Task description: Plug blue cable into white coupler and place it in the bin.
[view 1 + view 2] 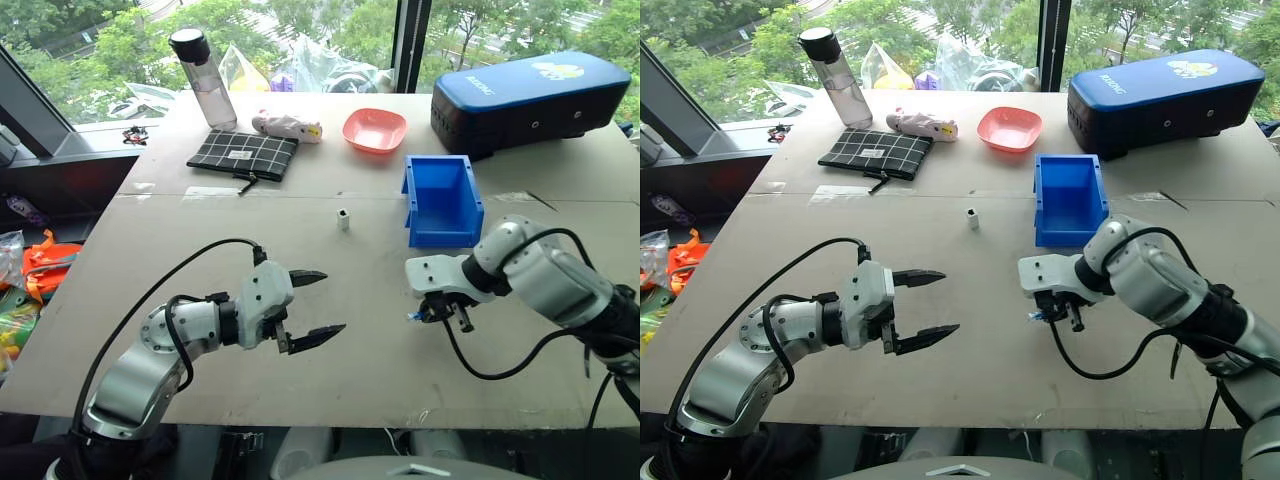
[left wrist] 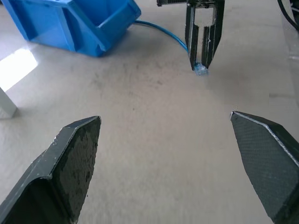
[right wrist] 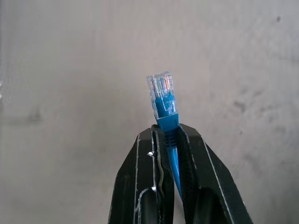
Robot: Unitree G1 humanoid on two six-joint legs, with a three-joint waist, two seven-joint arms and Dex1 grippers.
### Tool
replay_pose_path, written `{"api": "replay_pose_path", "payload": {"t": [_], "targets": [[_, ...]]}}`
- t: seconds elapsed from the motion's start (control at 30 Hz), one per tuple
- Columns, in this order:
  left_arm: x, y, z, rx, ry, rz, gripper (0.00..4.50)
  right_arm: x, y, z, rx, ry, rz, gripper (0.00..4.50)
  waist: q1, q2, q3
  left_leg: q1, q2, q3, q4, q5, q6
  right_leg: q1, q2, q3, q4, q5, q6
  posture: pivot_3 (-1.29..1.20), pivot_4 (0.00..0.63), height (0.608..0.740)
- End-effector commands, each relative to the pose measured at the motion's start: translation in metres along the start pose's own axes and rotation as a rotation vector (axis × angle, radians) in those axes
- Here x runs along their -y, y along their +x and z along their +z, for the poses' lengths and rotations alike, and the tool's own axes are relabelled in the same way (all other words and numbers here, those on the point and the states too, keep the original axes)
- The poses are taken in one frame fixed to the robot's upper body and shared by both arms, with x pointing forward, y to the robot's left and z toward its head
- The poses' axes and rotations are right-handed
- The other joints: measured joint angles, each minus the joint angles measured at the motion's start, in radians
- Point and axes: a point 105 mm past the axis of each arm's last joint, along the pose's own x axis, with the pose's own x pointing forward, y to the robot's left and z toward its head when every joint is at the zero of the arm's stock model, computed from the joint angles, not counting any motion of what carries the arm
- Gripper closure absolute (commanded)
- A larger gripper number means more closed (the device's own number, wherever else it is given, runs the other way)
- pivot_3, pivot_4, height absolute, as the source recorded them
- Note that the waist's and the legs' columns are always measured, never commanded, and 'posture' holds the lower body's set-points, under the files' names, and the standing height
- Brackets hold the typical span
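My right gripper [image 1: 428, 314] points down over the table in front of the bin [image 1: 443, 238] and is shut on the blue cable [image 3: 172, 158]. The cable's clear plug [image 3: 161, 93] sticks out past the fingertips, just above the table. In the left wrist view the cable [image 2: 161, 30] trails back from the right gripper [image 2: 202, 65] toward the bin [image 2: 88, 28]. The white coupler [image 1: 343, 220] stands alone on the table, left of the bin. To the left of the right gripper, my left gripper [image 1: 334, 302] is open and empty, facing the plug.
A pink bowl [image 1: 375, 130] and a large dark-blue case [image 1: 530, 100] sit behind the bin. At the back left of the table are a bottle [image 1: 205, 80], a checkered pouch [image 1: 243, 153] and a small soft toy [image 1: 287, 126]. Bare table lies between the grippers.
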Motion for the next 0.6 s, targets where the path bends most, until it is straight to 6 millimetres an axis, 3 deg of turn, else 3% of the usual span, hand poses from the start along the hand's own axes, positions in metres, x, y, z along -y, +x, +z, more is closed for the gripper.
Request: {"api": "replay_pose_path", "payload": {"t": [0.03, 0.23, 0.27, 0.33, 0.37, 0.4, 0.57, 0.6], "targets": [[0.002, -0.001, 0.005, -0.003, 0.012, -0.017, 0.0, 0.015, 0.0, 0.005, -0.02, 0.022, -0.073, 4.47, 0.003, 0.0, 0.0, 0.0, 0.0, 0.0, 0.0, 0.0, 0.0, 0.0, 0.0, 0.0, 0.0, 0.0, 0.0, 0.0, 0.15, 0.736], [0.004, 0.006, 0.004, -0.004, 0.016, -0.032, 0.0, 0.026, 0.008, 0.004, -0.039, 0.018, -0.106, 4.47, -0.003, -0.001, -0.001, 0.0, 0.0, 0.0, -0.001, 0.0, 0.0, 0.0, 0.0, 0.0, 0.0, 0.0, 0.0, 0.0, 0.15, 0.736], [0.003, 0.008, 0.004, -0.001, 0.015, -0.033, 0.0, 0.027, 0.008, 0.005, -0.027, 0.024, -0.107, 3.9, -0.005, -0.001, -0.001, 0.0, 0.0, -0.001, -0.001, 0.0, 0.0, 0.0, 0.0, -0.001, 0.0, 0.0, 0.0, 0.0, 0.15, 0.736], [0.002, 0.014, 0.002, 0.002, 0.008, -0.044, 0.0, 0.025, 0.006, 0.005, -0.001, 0.039, -0.101, 3.28, -0.006, -0.001, -0.001, 0.0, 0.0, -0.001, -0.001, 0.0, 0.0, 0.0, 0.0, -0.001, 0.0, 0.0, 0.0, 0.0, 0.15, 0.736], [0.003, 0.018, 0.0, -0.003, 0.001, -0.06, 0.0, 0.024, 0.004, 0.006, 0.023, 0.054, -0.109, 2.68, -0.007, -0.002, -0.001, 0.0, 0.0, -0.001, -0.001, 0.0, 0.0, 0.0, 0.0, -0.001, 0.0, 0.0, 0.0, 0.0, 0.15, 0.736], [0.003, 0.02, -0.003, -0.009, -0.002, -0.076, 0.0, 0.023, 0.002, 0.007, 0.049, 0.072, -0.114, 2.45, -0.008, -0.003, -0.002, 0.0, 0.0, -0.001, -0.001, 0.0, 0.0, 0.0, 0.0, -0.001, 0.001, 0.0, 0.0, 0.0, 0.15, 0.736], [-0.009, 0.041, -0.004, -0.003, -0.025, -0.095, 0.0, 0.004, -0.026, 0.019, 0.321, 0.168, -0.139, 0.23, -0.005, -0.002, -0.001, 0.0, 0.0, -0.002, -0.001, 0.0, 0.0, 0.0, 0.001, -0.001, 0.001, 0.001, 0.0, 0.0, 0.15, 0.736], [-0.011, 0.048, -0.004, -0.003, -0.017, -0.096, 0.0, -0.001, -0.033, 0.019, 0.393, 0.182, -0.157, 0.23, -0.002, -0.002, -0.001, 0.0, 0.0, -0.003, -0.001, 0.0, 0.0, 0.0, 0.001, -0.002, 0.001, 0.001, 0.0, 0.0, 0.15, 0.736]]}}
